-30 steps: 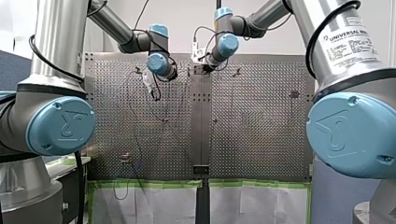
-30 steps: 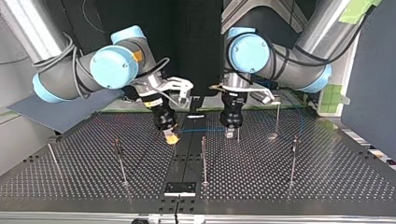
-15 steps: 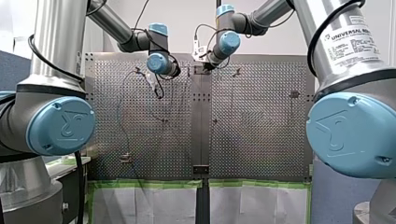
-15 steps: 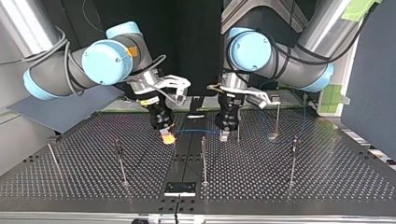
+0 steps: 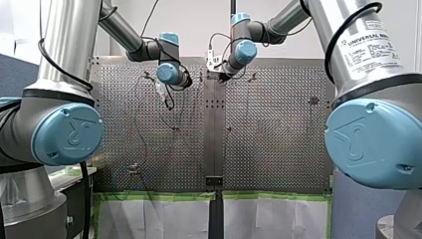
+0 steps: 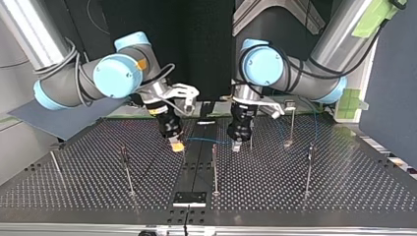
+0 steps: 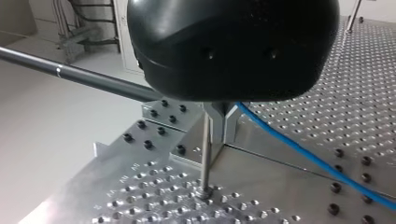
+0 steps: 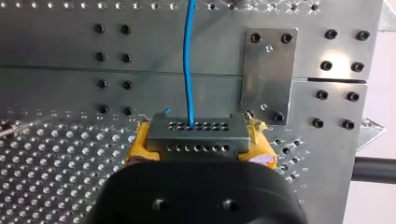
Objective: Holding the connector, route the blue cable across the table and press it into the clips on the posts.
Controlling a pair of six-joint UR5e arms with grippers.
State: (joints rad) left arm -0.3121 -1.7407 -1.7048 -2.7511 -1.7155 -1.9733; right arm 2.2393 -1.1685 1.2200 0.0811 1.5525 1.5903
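In the lower half of the top view, the thin metal posts (image 6: pixel 215 169) stand on the perforated black table (image 6: pixel 344 196) with no blue on them that I can see. Behind them, at centre frame, the robot's right gripper (image 6: pixel 177 146) clamps the flat grey many-holed connector (image 8: pixel 196 135) between yellow pads (image 8: pixel 138 145). The thin blue cable (image 6: pixel 209 141) runs from it toward frame right to the left gripper (image 6: pixel 236 146); whether that one grips it I cannot tell. I'd hold that span taut and level, carry it over the slim post (image 7: pixel 204 154) beside the left gripper, then press down squarely. The cable's long axis lies left to right across the frame, and the connector's holed face points toward the left gripper.
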